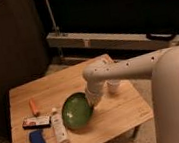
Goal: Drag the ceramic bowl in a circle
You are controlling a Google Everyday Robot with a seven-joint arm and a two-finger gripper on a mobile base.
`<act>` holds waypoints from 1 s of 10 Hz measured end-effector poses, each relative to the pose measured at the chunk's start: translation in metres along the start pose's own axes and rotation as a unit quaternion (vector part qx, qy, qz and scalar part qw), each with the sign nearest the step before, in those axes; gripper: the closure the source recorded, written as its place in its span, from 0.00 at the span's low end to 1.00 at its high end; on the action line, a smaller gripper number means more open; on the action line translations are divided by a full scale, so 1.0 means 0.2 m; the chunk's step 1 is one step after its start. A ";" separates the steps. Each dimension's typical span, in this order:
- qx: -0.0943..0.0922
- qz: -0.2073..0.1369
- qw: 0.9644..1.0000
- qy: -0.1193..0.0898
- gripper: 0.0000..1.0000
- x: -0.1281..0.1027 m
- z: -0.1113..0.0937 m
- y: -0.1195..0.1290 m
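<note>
The ceramic bowl [76, 111], green and glossy with a darker rim, sits near the middle of the wooden table [124, 115] and tilts with its inside facing the camera. My white arm reaches in from the right and bends down to the bowl. The gripper [91, 103] is at the bowl's right rim, shut on it. The wrist hides most of the fingers.
A small white cup [115, 86] stands just behind the arm, right of the bowl. Left of the bowl lie an orange stick [33, 106], a dark flat packet [36, 122], a white bottle [58, 127] and a blue sponge [37, 141]. A dark cabinet stands behind the table.
</note>
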 end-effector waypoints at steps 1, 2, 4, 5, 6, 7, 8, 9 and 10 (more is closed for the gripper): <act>-0.008 -0.014 1.000 -0.003 1.00 -0.02 -0.01 0.08; -0.013 -0.027 1.000 -0.005 1.00 -0.06 -0.01 0.15; -0.018 -0.046 0.999 -0.007 1.00 -0.15 0.00 0.27; -0.020 -0.051 0.998 -0.008 1.00 -0.19 0.01 0.31; -0.024 -0.054 0.998 -0.007 1.00 -0.25 0.02 0.34; -0.028 -0.053 0.998 -0.005 1.00 -0.32 0.03 0.33; -0.030 -0.048 0.998 -0.004 1.00 -0.39 0.05 0.30; -0.032 -0.045 0.998 -0.003 1.00 -0.47 0.06 0.28; -0.032 -0.040 0.999 -0.002 1.00 -0.52 0.07 0.27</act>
